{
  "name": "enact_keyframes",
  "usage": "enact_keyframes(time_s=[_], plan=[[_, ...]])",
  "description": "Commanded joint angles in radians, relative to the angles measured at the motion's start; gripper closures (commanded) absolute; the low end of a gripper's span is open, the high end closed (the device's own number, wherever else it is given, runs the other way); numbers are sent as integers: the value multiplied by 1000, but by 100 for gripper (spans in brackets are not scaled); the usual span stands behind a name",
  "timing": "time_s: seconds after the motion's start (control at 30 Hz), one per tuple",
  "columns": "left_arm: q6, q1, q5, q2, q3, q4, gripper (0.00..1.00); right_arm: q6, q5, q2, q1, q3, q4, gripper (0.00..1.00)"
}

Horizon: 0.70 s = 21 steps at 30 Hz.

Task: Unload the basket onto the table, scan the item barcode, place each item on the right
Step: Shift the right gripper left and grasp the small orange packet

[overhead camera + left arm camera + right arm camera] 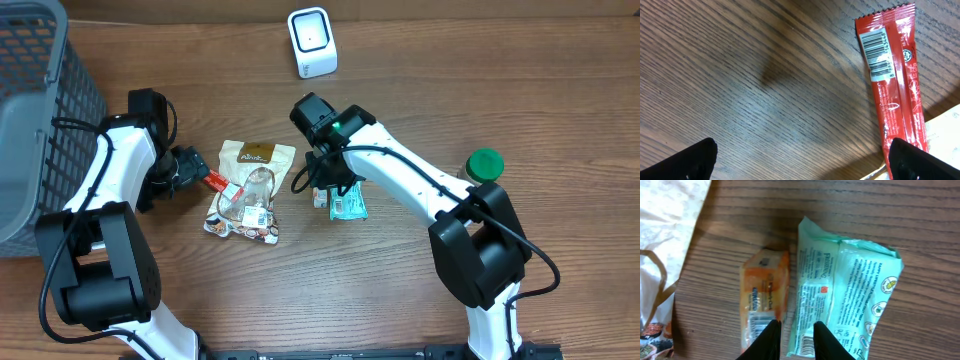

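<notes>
left gripper (802, 162) wide open over red sachet (895, 100) | right gripper (796, 339) near-closed astride green pack (850, 290) edge, beside orange packet (765, 295), can't tell if clamped | risk: I lift on thin edge pinch, pack slips before scanner (312, 42)

Soft even light from above, all three views sharp; faint arm shadows on the wooden table (420, 60), dark blurry shadow patch in left wrist view, mild sheen on red wrapper (897, 100)

Red sachet (895, 85), mint-green packet (845, 295), orange packet (765, 292), white scanner (311, 40), grey mesh basket (30, 60), brown wood-grain table (380, 290)
</notes>
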Motion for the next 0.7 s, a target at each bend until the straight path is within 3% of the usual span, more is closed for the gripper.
enact_keyframes(time_s=[0.0, 0.67], plan=[[15, 10, -21, -2, 19, 1, 0, 4, 17, 0, -6, -33, 16, 77], [15, 10, -21, -2, 19, 1, 0, 4, -101, 0, -6, -49, 88, 73]])
